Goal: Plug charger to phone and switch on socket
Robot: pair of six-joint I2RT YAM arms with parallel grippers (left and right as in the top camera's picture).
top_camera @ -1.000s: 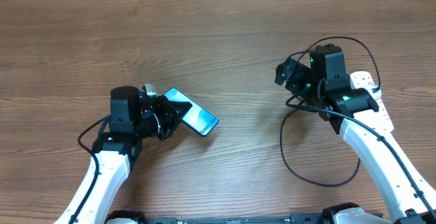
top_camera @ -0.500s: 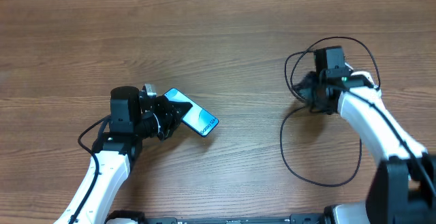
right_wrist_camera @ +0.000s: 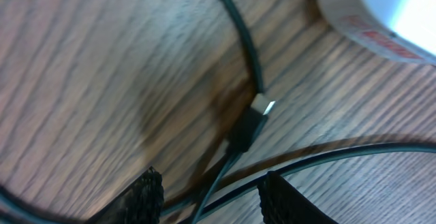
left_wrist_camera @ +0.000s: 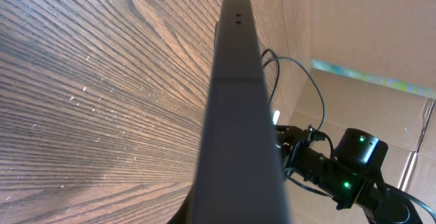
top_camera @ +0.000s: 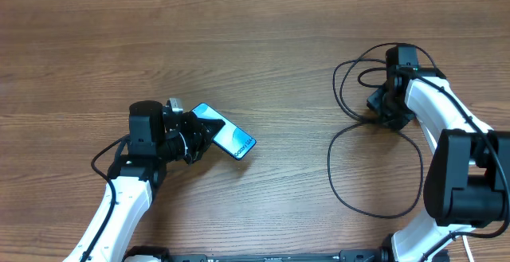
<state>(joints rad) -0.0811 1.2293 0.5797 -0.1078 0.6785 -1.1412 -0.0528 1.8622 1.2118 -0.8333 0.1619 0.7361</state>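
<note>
While the wooden table (top_camera: pixel 263 47) fills the overhead view, the two arms reach in from its 6 o'clock edge. The right arm (top_camera: pixel 458 178) stretches up toward 3 o'clock and the left arm (top_camera: pixel 119 206) toward 8 o'clock.

The charger (top_camera: pixel 330 166) lies at 3 o'clock in loose black loops. One big loop sits on the wood at about 4 o'clock, and smaller loops curl around the right wrist.

The socket (right_wrist_camera: pixel 381 13) shows only in the right wrist view, as a white body with a red-printed label at 1 o'clock. The overhead view does not let me pick it out under the arm.

The phone (top_camera: pixel 227 137) sits at 8 o'clock from the table's middle, its lit screen end pointing toward 4 o'clock. The left gripper (top_camera: pixel 201 131) is clamped on its 10 o'clock end. The left wrist view shows it edge-on (left_wrist_camera: pixel 235 115).

The right gripper (right_wrist_camera: pixel 214 200) hangs low over the cable with its fingers (right_wrist_camera: pixel 143 197) moderately wide apart. They hold nothing, and a strand of cable runs through the gap.

The plug tip (right_wrist_camera: pixel 251 123) lies flat on the wood just at 12 o'clock of that gap, its metal end aimed toward 1 o'clock, near the socket but apart from it.
</note>
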